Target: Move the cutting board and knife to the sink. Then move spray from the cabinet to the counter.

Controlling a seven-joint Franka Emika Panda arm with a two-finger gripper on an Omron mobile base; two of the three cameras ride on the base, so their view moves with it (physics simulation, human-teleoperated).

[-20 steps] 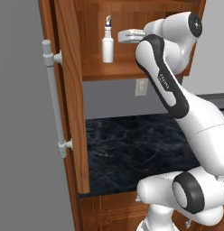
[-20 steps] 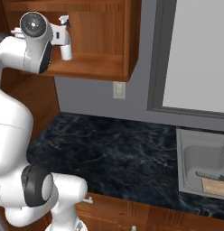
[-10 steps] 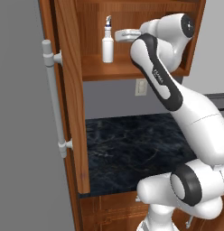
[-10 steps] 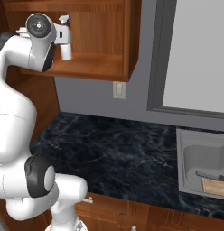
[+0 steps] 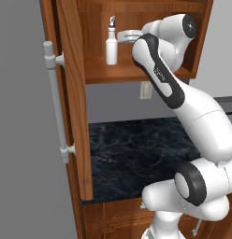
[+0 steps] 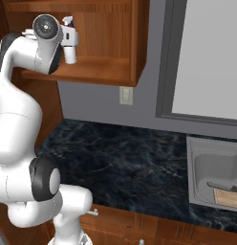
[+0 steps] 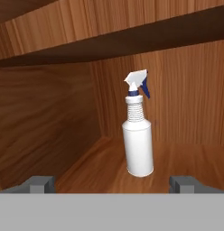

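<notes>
The white spray (image 7: 137, 144) stands upright on the shelf of the open cabinet (image 5: 136, 70). My gripper (image 7: 111, 184) is open at shelf height, its fingertips (image 7: 39, 183) spread wide just short of the bottle. In the left base view the gripper (image 5: 122, 36) sits right beside the spray (image 5: 111, 45). From the right base view the hand partly hides the spray (image 6: 71, 53). In the sink (image 6: 206, 165) at the far right lie the cutting board (image 6: 228, 197) and the knife (image 6: 225, 187). The black counter (image 6: 115, 162) stretches below the cabinet.
The cabinet door (image 5: 73, 102) stands swung open at the left with its long silver handle (image 5: 54, 100). A wall outlet (image 6: 125, 95) sits under the cabinet. A window frame (image 6: 166, 62) rises behind the sink.
The hand has pushed further into the cabinet, closer to the spray. The jaws stay wide open and the bottle has not moved.
</notes>
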